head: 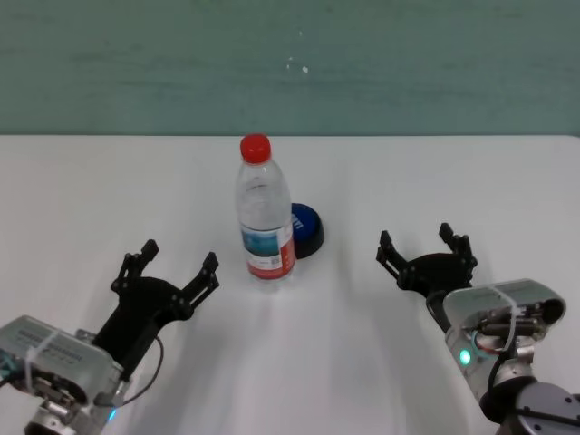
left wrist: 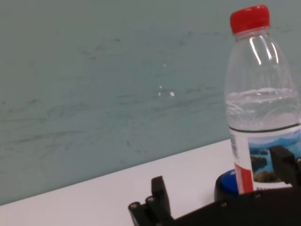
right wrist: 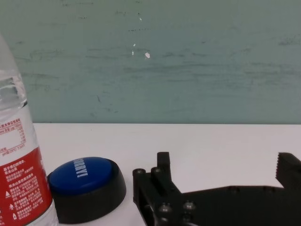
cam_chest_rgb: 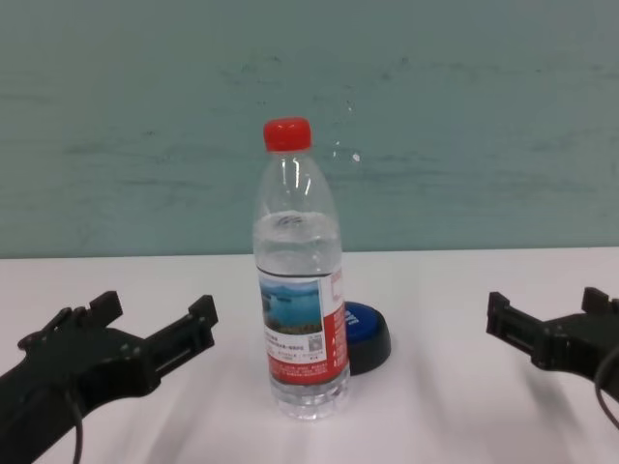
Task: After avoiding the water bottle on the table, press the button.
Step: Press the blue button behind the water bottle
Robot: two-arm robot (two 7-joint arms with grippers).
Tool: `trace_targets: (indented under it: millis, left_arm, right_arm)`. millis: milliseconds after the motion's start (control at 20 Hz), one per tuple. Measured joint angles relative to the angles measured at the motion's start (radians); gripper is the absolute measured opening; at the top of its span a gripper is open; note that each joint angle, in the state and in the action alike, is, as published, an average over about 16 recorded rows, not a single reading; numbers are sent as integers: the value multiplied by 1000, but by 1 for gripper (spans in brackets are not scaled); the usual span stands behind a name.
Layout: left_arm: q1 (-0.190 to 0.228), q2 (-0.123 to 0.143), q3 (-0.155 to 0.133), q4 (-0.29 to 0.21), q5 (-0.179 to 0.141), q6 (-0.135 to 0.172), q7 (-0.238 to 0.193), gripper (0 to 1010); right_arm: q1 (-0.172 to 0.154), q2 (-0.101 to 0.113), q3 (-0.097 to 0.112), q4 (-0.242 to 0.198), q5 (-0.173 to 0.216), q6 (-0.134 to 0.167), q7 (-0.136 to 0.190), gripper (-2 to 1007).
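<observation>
Button (head: 305, 230): blue dome, black base, behind bottle (head: 265, 213).

Soft, even light, faint shadows on the table (head: 82, 190), perhaps slight blur in wrist views.

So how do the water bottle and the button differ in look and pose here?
The water bottle stands tall and upright; the button sits low and squat. The bottle is clear plastic with a red cap and a red-and-white label; the button has a blue dome on a black base. The bottle stands nearer the robot and partly hides the button. Both rest on the white table.
</observation>
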Motion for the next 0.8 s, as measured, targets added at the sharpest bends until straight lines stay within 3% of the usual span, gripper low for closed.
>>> trace_targets:
  millis: [400, 800]
  left_arm:
    - [-37, 10, 2, 32, -14, -9, -15, 1010]
    - [-96, 1, 3, 86, -4, -9, 0, 1010]
  right_arm:
    - [0, 0, 0, 0, 0, 0, 0, 1004]
    - [0, 0, 0, 0, 0, 0, 0, 1004]
